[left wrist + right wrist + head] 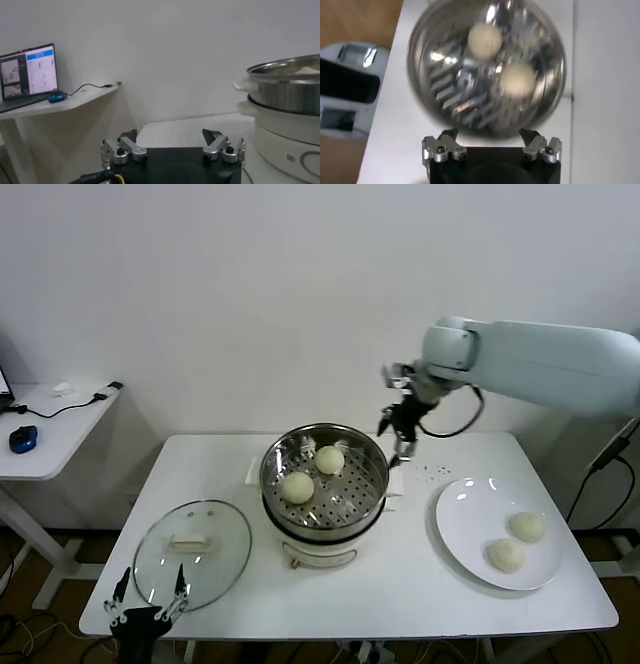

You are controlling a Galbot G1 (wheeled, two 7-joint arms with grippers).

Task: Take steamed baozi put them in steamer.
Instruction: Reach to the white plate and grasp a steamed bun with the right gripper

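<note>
From the head camera, the steamer (325,482) stands at the middle of the white bench (400,584), its steel basket on a white pot body. Two steamed baozi lie on the perforated floor: one (297,487) toward the left front, the other (330,459) behind it, apart from each other. Two more baozi (527,526) (506,556) sit on a white plate (465,504) at the bench's right side, close together. The right claw (400,427) hangs above the steamer's far right rim, empty, fingers pointing down. A glass lid (193,552) with a white handle lies flat on the bench's left front. The left claw (148,596) is parked at the front left edge, just beside the lid, fingers spread and empty.

In the left wrist camera, the left claw (172,142) stands wide open, with the steamer (287,90) off to one side on the bench (195,127). A side desk carries an open laptop (27,70) and a blue mouse (56,96).

In the right wrist camera, the right claw (491,141) is open and holds nothing; the steamer (440,90) below it is blurred, though both baozi (485,40) (518,79) inside seem to rest apart on the floor.
</note>
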